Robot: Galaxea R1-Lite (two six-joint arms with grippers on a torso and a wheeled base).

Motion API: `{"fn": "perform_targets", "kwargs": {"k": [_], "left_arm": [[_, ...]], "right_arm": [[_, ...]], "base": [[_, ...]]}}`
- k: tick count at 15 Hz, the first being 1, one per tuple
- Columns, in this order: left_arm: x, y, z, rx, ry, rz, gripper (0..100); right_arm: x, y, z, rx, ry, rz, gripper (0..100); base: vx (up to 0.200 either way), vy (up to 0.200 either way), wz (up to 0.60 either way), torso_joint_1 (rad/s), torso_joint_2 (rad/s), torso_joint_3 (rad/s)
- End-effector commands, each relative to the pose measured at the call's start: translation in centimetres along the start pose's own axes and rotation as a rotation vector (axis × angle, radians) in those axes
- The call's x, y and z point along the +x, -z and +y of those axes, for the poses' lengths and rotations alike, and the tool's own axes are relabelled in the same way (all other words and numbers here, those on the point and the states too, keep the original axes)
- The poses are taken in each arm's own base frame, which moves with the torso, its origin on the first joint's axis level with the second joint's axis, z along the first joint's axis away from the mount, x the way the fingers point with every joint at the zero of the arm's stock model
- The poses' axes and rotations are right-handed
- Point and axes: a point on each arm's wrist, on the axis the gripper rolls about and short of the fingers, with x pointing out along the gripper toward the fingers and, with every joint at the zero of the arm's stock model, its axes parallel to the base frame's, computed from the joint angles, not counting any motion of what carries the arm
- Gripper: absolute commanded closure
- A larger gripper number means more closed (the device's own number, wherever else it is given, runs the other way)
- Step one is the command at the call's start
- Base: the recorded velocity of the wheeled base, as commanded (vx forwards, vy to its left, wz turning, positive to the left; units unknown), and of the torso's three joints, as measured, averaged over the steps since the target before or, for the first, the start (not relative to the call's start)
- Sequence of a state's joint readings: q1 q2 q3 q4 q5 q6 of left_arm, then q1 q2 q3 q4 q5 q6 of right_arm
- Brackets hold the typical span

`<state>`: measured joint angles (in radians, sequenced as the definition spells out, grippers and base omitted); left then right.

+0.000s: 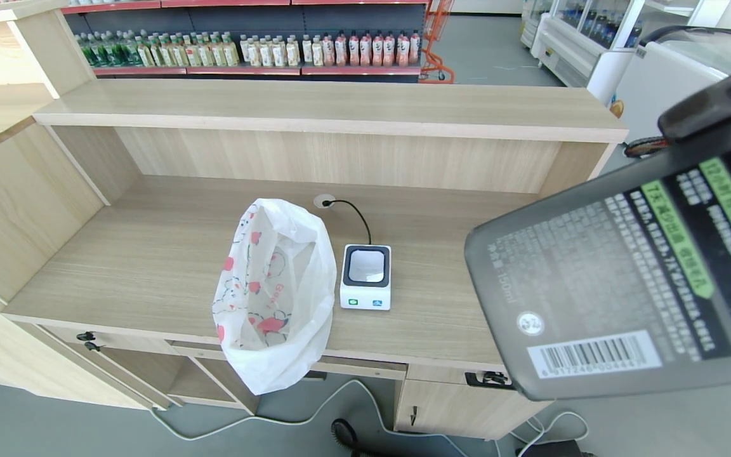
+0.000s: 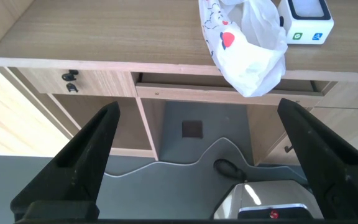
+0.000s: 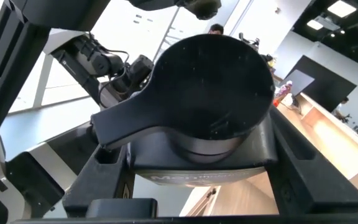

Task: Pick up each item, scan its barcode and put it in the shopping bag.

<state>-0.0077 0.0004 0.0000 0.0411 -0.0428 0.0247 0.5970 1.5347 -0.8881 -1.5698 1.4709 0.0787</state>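
Note:
A dark grey bottle (image 1: 625, 273) with a white barcode label (image 1: 594, 355) hangs high at the right, close to the head camera, label side facing it. My right gripper (image 3: 197, 174) is shut on it; one black finger (image 1: 714, 105) shows at its upper edge, and the bottle's round black cap (image 3: 213, 99) sits between the fingers. A white shopping bag (image 1: 276, 285) with red prints stands open on the wooden counter (image 1: 150, 266), hanging over the front edge. The white scanner (image 1: 366, 276) sits just right of it. My left gripper (image 2: 197, 109) is open and empty, in front of the counter, above the height of its top.
A raised wooden ledge (image 1: 327, 108) runs along the counter's back, with a side wall at the left. The scanner's black cable (image 1: 356, 216) leads to a hole in the counter. Drawers and cables lie below the front edge (image 2: 185, 84). Shelves of drinks stand behind.

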Motion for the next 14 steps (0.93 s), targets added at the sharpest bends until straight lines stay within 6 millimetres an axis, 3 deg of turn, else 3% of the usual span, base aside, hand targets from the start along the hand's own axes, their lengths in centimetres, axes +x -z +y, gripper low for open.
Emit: {"fn": "perform_targets", "kwargs": {"k": [1,14], "left_arm": [[0.0,0.0,0.0,0.0,0.0,0.0,0],[0.0,0.0,0.0,0.0,-0.001,0.0,0]], "right_arm": [[0.0,0.62,-0.07,0.004,0.0,0.002,100],[-0.87,0.35,-0.16,-0.013,0.047,0.028,100]], "base": [[0.0,0.0,0.0,0.0,0.0,0.0],[0.0,0.0,0.0,0.0,0.0,0.0]]}}
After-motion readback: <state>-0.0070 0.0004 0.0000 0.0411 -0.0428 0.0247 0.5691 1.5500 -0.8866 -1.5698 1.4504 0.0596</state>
